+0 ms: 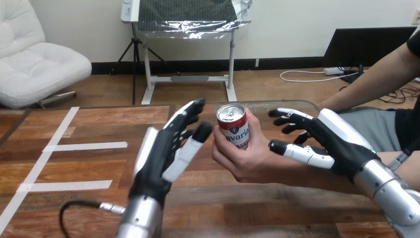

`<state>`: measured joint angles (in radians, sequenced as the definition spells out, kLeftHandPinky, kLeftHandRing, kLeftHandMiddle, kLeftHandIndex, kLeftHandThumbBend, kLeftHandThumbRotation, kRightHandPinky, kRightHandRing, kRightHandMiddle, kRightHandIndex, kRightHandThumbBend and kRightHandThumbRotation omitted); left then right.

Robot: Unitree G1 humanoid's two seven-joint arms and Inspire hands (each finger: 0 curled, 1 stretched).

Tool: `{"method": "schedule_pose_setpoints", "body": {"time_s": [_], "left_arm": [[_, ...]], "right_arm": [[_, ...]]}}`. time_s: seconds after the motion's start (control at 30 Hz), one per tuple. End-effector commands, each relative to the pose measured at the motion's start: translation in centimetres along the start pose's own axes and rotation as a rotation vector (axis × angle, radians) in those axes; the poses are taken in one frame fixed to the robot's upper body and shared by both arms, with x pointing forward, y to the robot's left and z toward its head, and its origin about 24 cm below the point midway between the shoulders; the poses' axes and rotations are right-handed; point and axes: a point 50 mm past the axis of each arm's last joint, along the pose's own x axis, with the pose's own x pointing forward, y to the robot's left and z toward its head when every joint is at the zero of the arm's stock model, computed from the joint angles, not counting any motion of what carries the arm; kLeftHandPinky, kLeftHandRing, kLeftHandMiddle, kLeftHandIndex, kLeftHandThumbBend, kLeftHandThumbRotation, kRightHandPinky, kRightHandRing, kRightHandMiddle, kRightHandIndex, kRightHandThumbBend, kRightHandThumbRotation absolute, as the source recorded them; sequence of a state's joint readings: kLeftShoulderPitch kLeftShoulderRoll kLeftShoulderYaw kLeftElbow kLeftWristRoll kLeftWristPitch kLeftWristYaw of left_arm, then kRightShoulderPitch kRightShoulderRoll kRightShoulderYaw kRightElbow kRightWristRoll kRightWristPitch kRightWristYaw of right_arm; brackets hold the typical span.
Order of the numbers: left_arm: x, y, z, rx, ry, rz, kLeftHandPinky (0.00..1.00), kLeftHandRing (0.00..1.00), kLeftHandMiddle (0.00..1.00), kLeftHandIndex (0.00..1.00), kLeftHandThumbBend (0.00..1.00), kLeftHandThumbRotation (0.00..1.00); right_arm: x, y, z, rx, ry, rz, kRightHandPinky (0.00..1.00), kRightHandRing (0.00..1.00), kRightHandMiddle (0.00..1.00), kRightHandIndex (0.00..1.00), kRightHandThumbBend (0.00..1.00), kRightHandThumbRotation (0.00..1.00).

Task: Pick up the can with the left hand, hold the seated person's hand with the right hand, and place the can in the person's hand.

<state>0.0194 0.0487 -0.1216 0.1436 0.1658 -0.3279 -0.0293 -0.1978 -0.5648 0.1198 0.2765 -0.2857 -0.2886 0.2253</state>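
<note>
Can's in the person's hand, robot hands on either side

The can point(233, 126) stands upright above the middle of the table point(89, 168), with the person's hand point(245, 161) wrapped round it from the right. The left hand point(166, 153) is just left of the can, fingers straight and spread, gripping nothing, thumb tip close to it. The right hand point(334, 144) sits at the person's wrist, fingers loosely apart above it and thumb lying along it, not closed round it.

Lower part of the can point(232, 126) behind the person's hand point(247, 163)
</note>
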Motion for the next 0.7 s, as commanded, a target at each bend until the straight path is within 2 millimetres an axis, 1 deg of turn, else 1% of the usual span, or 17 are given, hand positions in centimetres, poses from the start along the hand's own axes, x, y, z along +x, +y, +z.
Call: {"method": "schedule_pose_setpoints", "body": {"time_s": [0.0, 0.4, 0.67], "left_arm": [[-0.1, 1.1, 2.1, 0.006, -0.108, 0.042, 0.79, 0.88, 0.88, 0.85, 0.74, 0.94], [-2.6, 2.0, 2.3, 0.004, -0.138, 0.094, 0.76, 0.85, 0.86, 0.83, 0.72, 0.94], [-4.3, 2.8, 2.6, -0.006, -0.153, 0.12, 0.77, 0.84, 0.86, 0.83, 0.7, 0.92]], "right_arm": [[0.4, -0.4, 1.4, 0.046, -0.07, -0.052, 0.7, 0.83, 0.87, 0.9, 1.0, 1.0], [-0.2, -0.3, 2.4, 0.143, -0.122, -0.102, 0.74, 0.86, 0.9, 0.92, 1.0, 1.0], [-1.0, -0.1, 3.3, 0.277, -0.206, -0.154, 0.79, 0.89, 0.91, 0.92, 1.0, 1.0]]}}
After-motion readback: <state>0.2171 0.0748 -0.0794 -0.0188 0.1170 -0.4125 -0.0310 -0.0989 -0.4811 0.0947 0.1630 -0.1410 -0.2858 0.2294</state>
